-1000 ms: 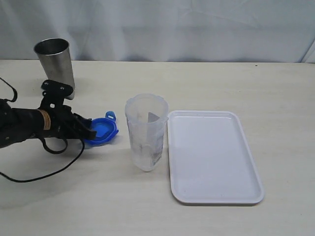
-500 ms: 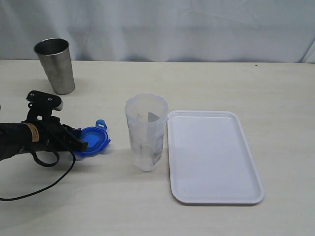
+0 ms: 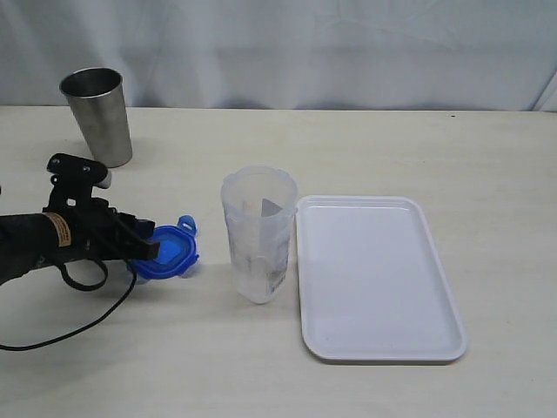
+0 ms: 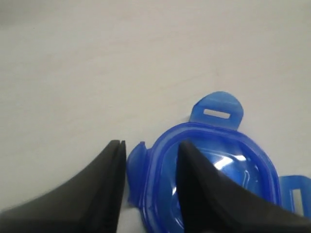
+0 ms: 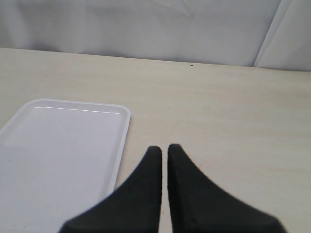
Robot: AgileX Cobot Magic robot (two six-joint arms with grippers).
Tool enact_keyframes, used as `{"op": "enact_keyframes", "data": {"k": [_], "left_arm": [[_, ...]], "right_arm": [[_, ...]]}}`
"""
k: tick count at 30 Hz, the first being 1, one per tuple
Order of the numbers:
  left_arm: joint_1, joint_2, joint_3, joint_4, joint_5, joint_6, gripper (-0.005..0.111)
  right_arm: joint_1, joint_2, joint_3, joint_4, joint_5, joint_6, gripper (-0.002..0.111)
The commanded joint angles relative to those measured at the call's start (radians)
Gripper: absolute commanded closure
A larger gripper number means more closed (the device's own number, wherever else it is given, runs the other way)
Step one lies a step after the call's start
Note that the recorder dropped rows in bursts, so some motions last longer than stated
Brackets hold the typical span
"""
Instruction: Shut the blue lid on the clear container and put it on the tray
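Blue lid (image 3: 171, 252) is seen flat on the counter (image 3: 174, 348), left of the clear container (image 3: 258, 235) and apart from it. In the left wrist view the lid (image 4: 218, 160) is shown with one snap flap sticking out from a side and a second flap cut by the frame edge. The left pincer (image 3: 146, 247) is positioned at the lid's left edge, low to the counter. Its fingers are apart and straddle the rim, one over the lid's inner face and one outside it (image 4: 150, 143); a firm clamp is not evident.

The clear container is standing upright, open-topped, just beside the left long rim of the tray (image 3: 374, 287). Whether they touch cannot be told. The tray lies flat on the counter with nothing on it.

The right pincer (image 5: 164, 147) is seen only in its own wrist view – fingers together, nothing between them, held above bare counter near a corner of the tray (image 5: 58, 150).

A grey steel tumbler (image 3: 97, 115) is standing upright at the far left of the counter, well apart from the lid. A black cable (image 3: 78, 322) trails under the left arm. A pale curtain (image 3: 305, 52) is hung behind.
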Motion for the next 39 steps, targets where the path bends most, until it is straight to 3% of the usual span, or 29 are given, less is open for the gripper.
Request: {"op": "enact_keyframes", "data": {"k": [1, 10, 21, 31, 39], "left_arm": [[0.001, -0.006, 0.004, -0.017, -0.008, 0.002, 0.073], [0.001, -0.006, 0.004, -0.017, 0.037, 0.061, 0.074], [0.001, -0.006, 0.004, -0.017, -0.006, 0.061, 0.107], [0.001, -0.006, 0.004, -0.009, 0.020, 0.078, 0.107], [0.001, -0.009, 0.018, -0.009, 0.124, 0.085, 0.107]], "right_arm": [[-0.006, -0.005, 0.002, 0.001, 0.002, -0.001, 0.104], [-0.006, -0.005, 0.002, 0.001, 0.002, -0.001, 0.104], [-0.006, -0.005, 0.002, 0.001, 0.002, -0.001, 0.104], [-0.006, -0.005, 0.002, 0.001, 0.002, -0.001, 0.104], [-0.006, -0.005, 0.002, 0.001, 0.002, -0.001, 0.104]]}}
